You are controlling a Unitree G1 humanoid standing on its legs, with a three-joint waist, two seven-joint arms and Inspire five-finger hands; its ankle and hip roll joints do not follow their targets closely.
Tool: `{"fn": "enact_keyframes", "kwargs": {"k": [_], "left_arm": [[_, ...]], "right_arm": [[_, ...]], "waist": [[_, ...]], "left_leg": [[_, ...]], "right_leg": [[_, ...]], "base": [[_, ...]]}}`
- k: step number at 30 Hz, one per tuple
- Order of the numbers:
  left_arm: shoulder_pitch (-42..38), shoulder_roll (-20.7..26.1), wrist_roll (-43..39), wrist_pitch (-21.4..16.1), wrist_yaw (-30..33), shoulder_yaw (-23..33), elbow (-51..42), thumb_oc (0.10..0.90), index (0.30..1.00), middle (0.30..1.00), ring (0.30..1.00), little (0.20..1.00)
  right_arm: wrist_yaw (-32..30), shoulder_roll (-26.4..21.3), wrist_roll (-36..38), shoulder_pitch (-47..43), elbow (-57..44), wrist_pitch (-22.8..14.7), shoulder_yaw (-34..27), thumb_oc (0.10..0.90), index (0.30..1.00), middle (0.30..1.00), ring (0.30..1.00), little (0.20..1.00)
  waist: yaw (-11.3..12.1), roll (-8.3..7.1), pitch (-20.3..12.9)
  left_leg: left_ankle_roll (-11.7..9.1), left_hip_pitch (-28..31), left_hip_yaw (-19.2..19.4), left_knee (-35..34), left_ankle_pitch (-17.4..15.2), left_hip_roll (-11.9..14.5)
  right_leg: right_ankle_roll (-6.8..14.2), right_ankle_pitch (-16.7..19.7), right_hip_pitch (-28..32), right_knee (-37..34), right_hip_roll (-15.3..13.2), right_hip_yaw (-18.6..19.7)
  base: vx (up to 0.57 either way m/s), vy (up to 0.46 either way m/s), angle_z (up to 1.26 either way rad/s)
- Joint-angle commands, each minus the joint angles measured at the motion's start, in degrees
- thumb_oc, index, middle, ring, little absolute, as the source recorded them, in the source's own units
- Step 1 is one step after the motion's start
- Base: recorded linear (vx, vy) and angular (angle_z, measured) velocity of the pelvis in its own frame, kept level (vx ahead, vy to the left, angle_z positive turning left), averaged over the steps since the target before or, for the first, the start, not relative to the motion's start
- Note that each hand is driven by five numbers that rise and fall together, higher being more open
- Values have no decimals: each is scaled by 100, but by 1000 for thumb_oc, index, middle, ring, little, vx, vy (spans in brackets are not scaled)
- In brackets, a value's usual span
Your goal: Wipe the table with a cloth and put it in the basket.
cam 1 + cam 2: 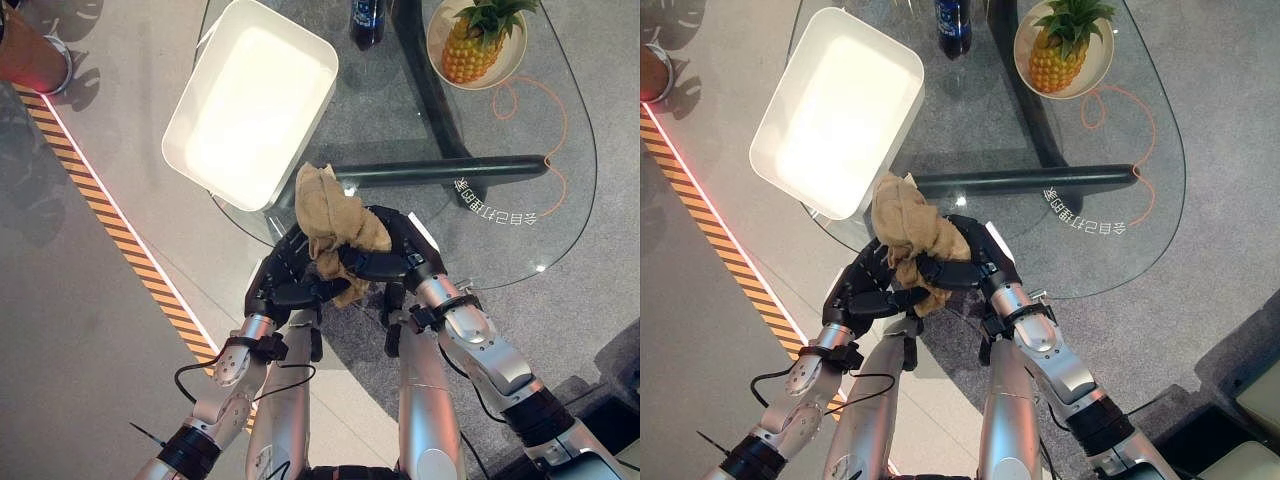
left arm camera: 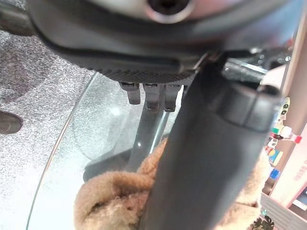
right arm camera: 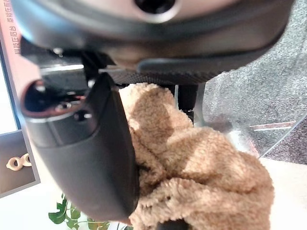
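the cloth (image 1: pixel 335 225) is bunched between both hands at the near edge of the glass table (image 1: pixel 560 200); the left hand (image 1: pixel 290 275) is open beside and under its lower folds, and the right hand (image 1: pixel 395 250) is curled over it from the other side, thumb pressed into the pile as seen in the right wrist view; so the cloth is held by the right hand, lifted into a lump rather than spread flat.

risk 1: a top corner of the cloth stands free above the fingers; if one hand is released before the other has a full grip, the loose part could be dragged out and the cloth dropped off the table edge onto the floor, since the grasp sits right at the rim.

risk 2: the white basket (image 1: pixel 250 100) lies just beyond the cloth, and its near corner overhangs the table edge; it could be nudged or tipped if the hands are carried forward low.

further back, a dark bottle (image 1: pixel 367 22) and a pineapple (image 1: pixel 478 42) on a plate (image 1: pixel 437 30) are well apart from the path; contact is judged unlikely unless the arm is swung wide to the right.
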Motion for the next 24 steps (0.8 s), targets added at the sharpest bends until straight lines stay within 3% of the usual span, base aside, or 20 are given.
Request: {"fn": "enact_keyframes", "kwargs": {"k": [1, 10, 18, 24], "left_arm": [[-13, 154, 647, -510, 272, 229, -1025, 800, 900, 900, 900, 900], [-144, 205, 954, -703, 408, 194, -1300, 800, 900, 900, 900, 900], [-370, 326, 1486, -654, 639, 97, -1361, 800, 900, 900, 900, 900], [-410, 478, 1136, -639, 390, 32, -1384, 800, 900, 900, 900, 900]], "right_arm": [[292, 26, 193, -250, -1161, -349, 221, 100, 300, 300, 300, 200], [804, 7, 364, -266, -1063, 59, 584, 100, 300, 300, 300, 200], [1544, -86, 825, -480, -910, 565, 945, 100, 300, 300, 300, 200], [2131, -321, 845, -588, -903, 597, 1150, 100, 300, 300, 300, 200]], "waist": [[35, -17, -143], [92, -38, -143], [152, -75, -143], [196, -77, -143]], "left_leg": [[449, 153, 322, 52, -271, -414], [444, 119, 279, 33, -228, -441], [431, 105, 218, 42, -201, -471], [426, 110, 180, 68, -193, -489]], "right_leg": [[-169, 290, 88, -243, 568, -76], [-187, 304, 75, -274, 564, -111], [-195, 315, 77, -285, 556, -152], [-194, 326, 87, -271, 537, -174]], "base": [[0, 0, 0], [0, 0, 0], [0, 0, 0], [10, -5, 3]]}}
